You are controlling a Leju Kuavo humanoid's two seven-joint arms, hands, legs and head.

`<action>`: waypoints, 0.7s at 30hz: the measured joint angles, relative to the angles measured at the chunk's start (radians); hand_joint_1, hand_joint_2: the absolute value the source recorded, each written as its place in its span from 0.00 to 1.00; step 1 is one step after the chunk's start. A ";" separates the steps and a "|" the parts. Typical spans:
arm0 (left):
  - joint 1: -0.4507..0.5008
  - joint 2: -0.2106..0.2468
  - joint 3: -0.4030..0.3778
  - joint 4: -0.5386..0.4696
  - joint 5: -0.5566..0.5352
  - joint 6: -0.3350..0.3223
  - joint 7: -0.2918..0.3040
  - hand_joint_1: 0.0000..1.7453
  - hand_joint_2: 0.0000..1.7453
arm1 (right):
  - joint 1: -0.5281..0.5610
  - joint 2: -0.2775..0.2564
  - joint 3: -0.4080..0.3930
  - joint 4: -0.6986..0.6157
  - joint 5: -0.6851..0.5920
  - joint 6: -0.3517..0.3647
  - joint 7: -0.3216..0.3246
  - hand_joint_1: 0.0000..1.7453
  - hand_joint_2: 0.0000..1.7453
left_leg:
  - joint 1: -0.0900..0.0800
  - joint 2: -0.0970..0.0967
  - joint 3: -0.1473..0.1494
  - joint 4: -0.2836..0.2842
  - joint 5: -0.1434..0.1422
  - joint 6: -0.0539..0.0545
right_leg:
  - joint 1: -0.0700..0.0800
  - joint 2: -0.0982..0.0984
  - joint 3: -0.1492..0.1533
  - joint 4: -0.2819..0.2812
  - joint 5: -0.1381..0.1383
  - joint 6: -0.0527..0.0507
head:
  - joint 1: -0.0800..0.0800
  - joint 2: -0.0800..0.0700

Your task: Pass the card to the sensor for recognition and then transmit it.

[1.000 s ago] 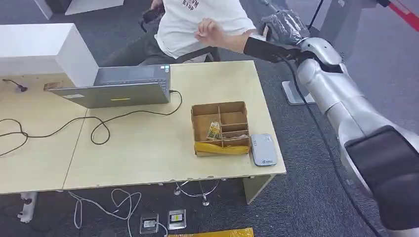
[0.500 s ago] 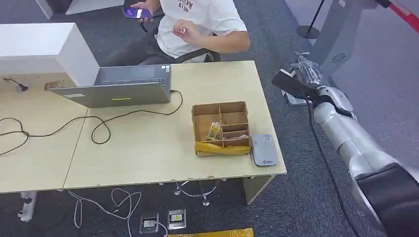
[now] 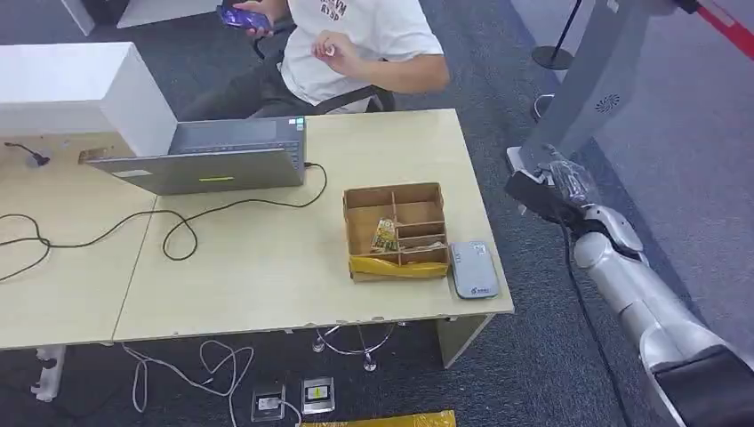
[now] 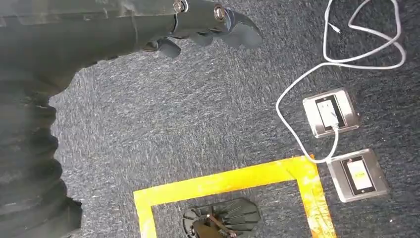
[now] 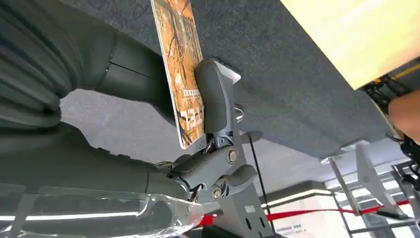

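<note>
My right hand hangs out past the table's right edge, above the carpet. It pinches a card, which looks like a dark flat slab from the head view. In the right wrist view the card has an orange-brown print and sits between the thumb and the fingers of the right hand. The grey-white card sensor lies flat at the table's front right corner, to the lower left of the card and apart from it. My left hand hangs over the carpet, holding nothing.
A cardboard compartment box stands right beside the sensor. A laptop and black cables lie on the wooden table. A person sits behind the table with a phone. A grey stand rises behind my right hand.
My right arm has come down and back from near the person's hand to beside the table's right edge, card still held. The person drew the arm back and raised a phone.
</note>
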 joint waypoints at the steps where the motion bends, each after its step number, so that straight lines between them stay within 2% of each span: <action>1: 0.000 0.000 0.000 0.000 0.001 0.000 0.000 0.00 1.00 | 0.012 0.000 -0.002 -0.007 0.002 -0.001 0.003 1.00 1.00 | 0.000 0.000 0.000 0.000 0.000 0.000 | 0.000 0.000 0.000 0.000 0.000 0.000 | 0.001 0.000; 21: -0.003 0.000 -0.018 0.000 0.010 0.001 0.000 0.00 1.00 | 0.201 0.035 -0.028 -0.192 0.068 0.013 0.088 1.00 1.00 | 0.000 0.000 -0.001 0.000 0.000 0.000 | 0.000 0.000 0.000 0.000 0.000 0.000 | 0.000 0.000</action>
